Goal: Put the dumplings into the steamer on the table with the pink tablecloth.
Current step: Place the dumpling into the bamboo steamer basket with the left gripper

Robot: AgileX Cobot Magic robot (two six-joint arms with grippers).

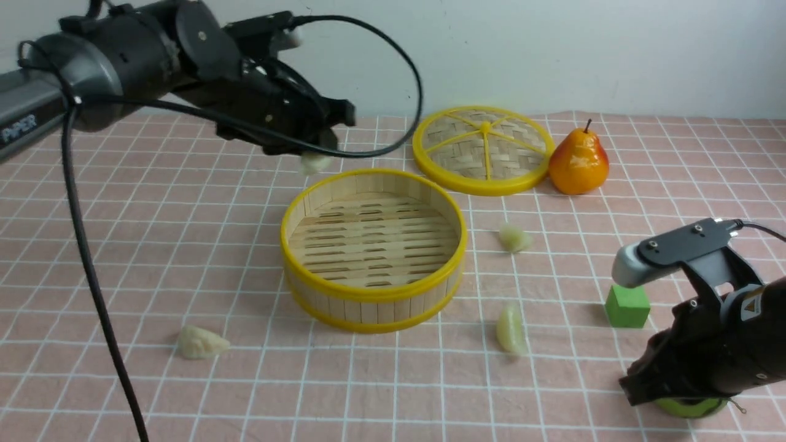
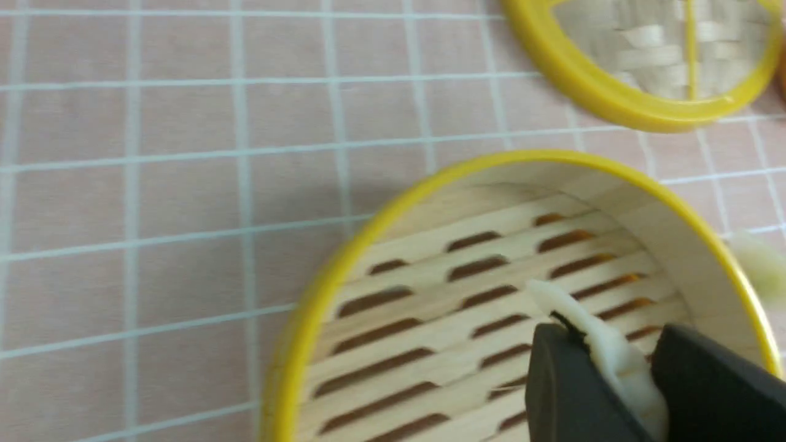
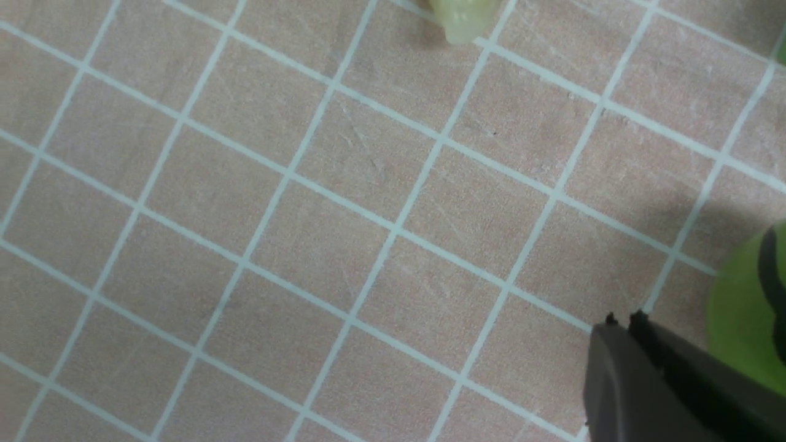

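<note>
The steamer [image 1: 368,307] stands empty mid-table on the pink tablecloth [image 1: 184,245]. My left gripper [image 1: 318,153] is shut on a pale dumpling [image 1: 314,164] and holds it in the air over the steamer's far left rim. In the left wrist view the held dumpling [image 2: 614,359] sits between the dark fingers of my left gripper [image 2: 605,353], above the slatted floor inside the steamer's rim [image 2: 344,264]. Three dumplings lie on the cloth: front left [image 1: 199,342], right of the steamer [image 1: 513,237] and front right [image 1: 511,329]. My right gripper [image 3: 623,319] is shut and empty, low at the front right [image 1: 635,385].
The flat woven lid [image 1: 482,150] lies behind the steamer, with a pear [image 1: 578,161] to its right. A green cube [image 1: 627,306] sits by my right arm. A green round object [image 1: 688,406] lies under my right gripper. The left arm's cable [image 1: 92,270] hangs down on the left.
</note>
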